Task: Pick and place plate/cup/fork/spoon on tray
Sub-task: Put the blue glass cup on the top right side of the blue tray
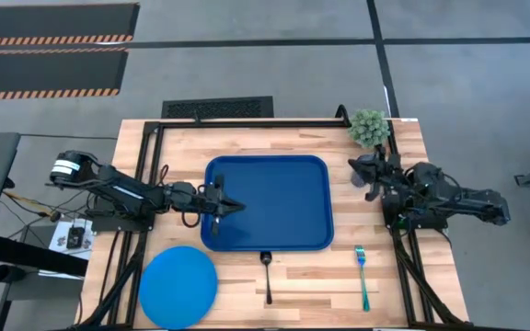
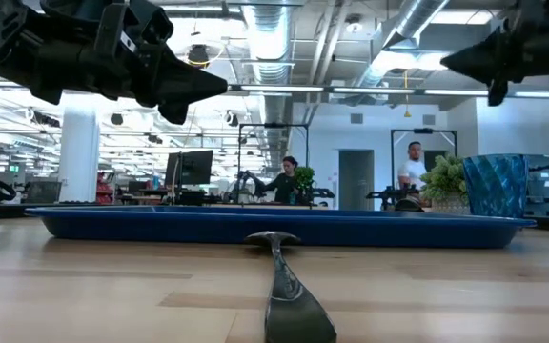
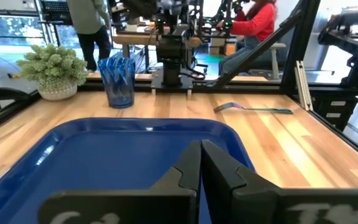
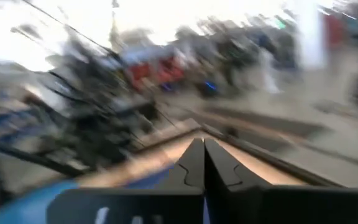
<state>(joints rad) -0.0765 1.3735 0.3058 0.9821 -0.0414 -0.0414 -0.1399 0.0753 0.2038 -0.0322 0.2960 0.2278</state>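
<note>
1. At the table's left, near edge, the plate (image 1: 178, 274) is seen lying flat on the wood, apart from the tray (image 1: 268, 203) and just off its near left corner; it has not yet been loaded.
2. Over the tray's left rim the left gripper (image 1: 230, 206) is held above the bare tray floor, its fingers (image 3: 191, 168) pressed together with nothing between them. It is judged to be waiting there, since nothing lies within its reach on the tray.
3. In the middle, the tray is found empty, laid square to the table so that both arms can reach it.
4. Just in front of the tray's near rim the spoon (image 1: 268, 274) is laid, its bowl close to the rim and its handle pointing away from the tray.
5. Further right, the fork (image 1: 363, 277) is laid on the wood, well clear of the tray.
6. At the far right corner the cup (image 3: 118, 81) is stood upright beside a small potted plant (image 1: 370, 128). The right gripper (image 1: 373, 175) is placed near it, probably for a pick; its fingers (image 4: 194, 165) appear closed and empty, though that wrist view is smeared.
</note>
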